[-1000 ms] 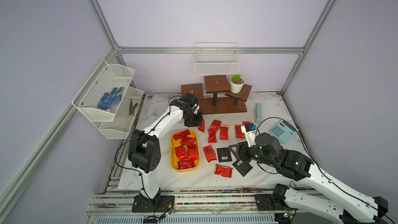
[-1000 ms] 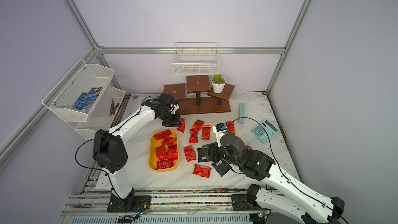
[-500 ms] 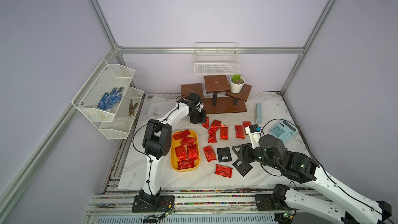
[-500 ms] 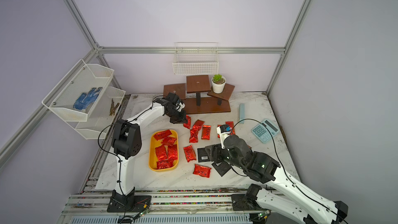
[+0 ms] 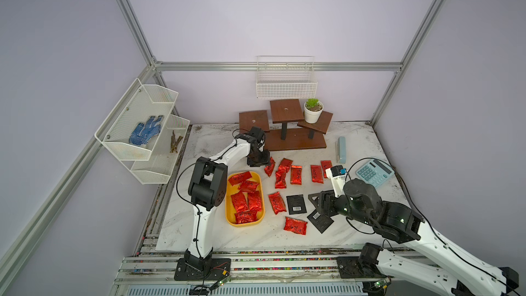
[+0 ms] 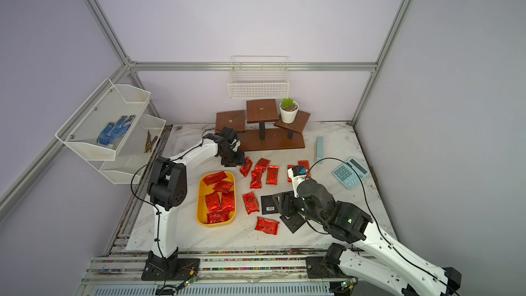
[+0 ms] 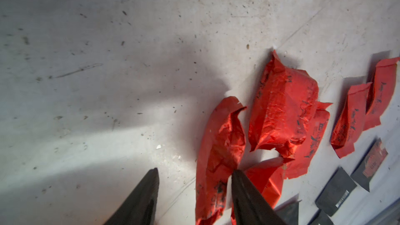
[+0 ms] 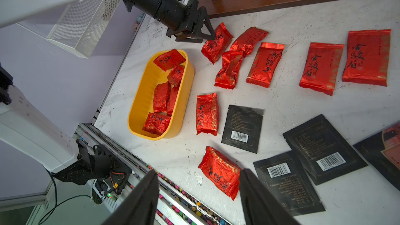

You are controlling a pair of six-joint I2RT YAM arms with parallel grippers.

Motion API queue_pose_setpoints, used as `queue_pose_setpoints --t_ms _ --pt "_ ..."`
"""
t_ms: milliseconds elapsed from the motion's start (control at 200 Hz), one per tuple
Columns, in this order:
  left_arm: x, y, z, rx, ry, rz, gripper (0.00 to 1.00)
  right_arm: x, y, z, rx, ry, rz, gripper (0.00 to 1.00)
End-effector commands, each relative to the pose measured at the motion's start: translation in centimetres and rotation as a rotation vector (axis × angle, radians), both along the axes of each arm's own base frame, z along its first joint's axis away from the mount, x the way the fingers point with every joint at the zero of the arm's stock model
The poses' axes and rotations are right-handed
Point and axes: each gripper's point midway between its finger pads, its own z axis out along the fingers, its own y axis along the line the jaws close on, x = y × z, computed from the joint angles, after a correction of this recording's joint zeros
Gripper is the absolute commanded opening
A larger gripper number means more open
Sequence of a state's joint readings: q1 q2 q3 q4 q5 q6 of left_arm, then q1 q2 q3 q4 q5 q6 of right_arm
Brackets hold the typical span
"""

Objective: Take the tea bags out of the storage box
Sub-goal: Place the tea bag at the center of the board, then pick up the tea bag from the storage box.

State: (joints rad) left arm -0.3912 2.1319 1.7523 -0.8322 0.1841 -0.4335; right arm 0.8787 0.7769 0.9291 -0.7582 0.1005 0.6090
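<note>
The storage box [image 5: 230, 214] is a yellow tray at the front left of the table, with several red tea bags [image 5: 246, 200] inside. My left gripper [image 7: 194, 170] stands open low over the table behind the box, close to the wooden stand. A crumpled red sachet [image 7: 218, 148] lies on the table against one of its fingers; the jaws do not clamp it. More red sachets [image 5: 296, 174] and flat black ones [image 5: 296, 204] lie spread to the right of the box. My right gripper [image 8: 198, 170] hangs open and empty above the front of the table, over a red sachet [image 8: 220, 173].
A stepped wooden stand [image 5: 284, 138] with a potted plant [image 5: 313, 111] is at the back. A calculator [image 5: 374, 172] and a pale blue bar [image 5: 341, 149] lie on the right. Wire shelves [image 5: 142, 132] hang on the left wall, a wire basket [image 5: 286, 81] on the back wall.
My left gripper carried a red sachet to the right, behind the box, and opened; the sachet now lies on the table. The right arm has hardly moved.
</note>
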Motion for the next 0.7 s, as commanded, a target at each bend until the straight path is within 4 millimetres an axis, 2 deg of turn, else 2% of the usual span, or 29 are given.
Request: queue_pose_setpoints --t_ms 0,115,210,325,415,485,565,600,690 --pt "0.5 2.2 4.8 0.098 -0.136 0.035 0.57 0.3 -0.4 0.4 -0.008 -0.012 -0.020 0.64" --pt "0.1 3.5 7.9 0.137 -0.197 0.057 0.57 0.6 0.3 0.4 -0.010 -0.009 -0.009 0.64" --pt "-0.9 4.1 10.4 0.149 -0.238 0.063 0.58 1.0 1.6 0.3 -0.003 0.003 0.024 0.64" --pt "-3.0 4.9 13.8 0.149 -0.296 0.077 0.58 1.7 3.8 0.0 0.014 0.023 0.067 0.63" --pt "-5.3 5.9 15.6 0.128 -0.326 0.110 0.60 2.3 5.7 -0.4 0.018 0.038 0.100 0.62" --pt "-7.4 6.9 16.5 0.106 -0.334 0.147 0.63 2.7 7.3 -0.4 0.021 0.042 0.124 0.61" --pt "-10.0 8.1 16.6 0.079 -0.329 0.196 0.65 3.3 9.2 -0.8 0.010 0.050 0.156 0.60" --pt "-11.4 8.8 17.5 0.051 -0.348 0.226 0.66 3.4 10.0 -1.0 0.002 0.056 0.169 0.59" --pt "-14.4 10.4 16.8 0.013 -0.335 0.295 0.69 3.9 12.2 -1.7 -0.028 0.068 0.202 0.58"
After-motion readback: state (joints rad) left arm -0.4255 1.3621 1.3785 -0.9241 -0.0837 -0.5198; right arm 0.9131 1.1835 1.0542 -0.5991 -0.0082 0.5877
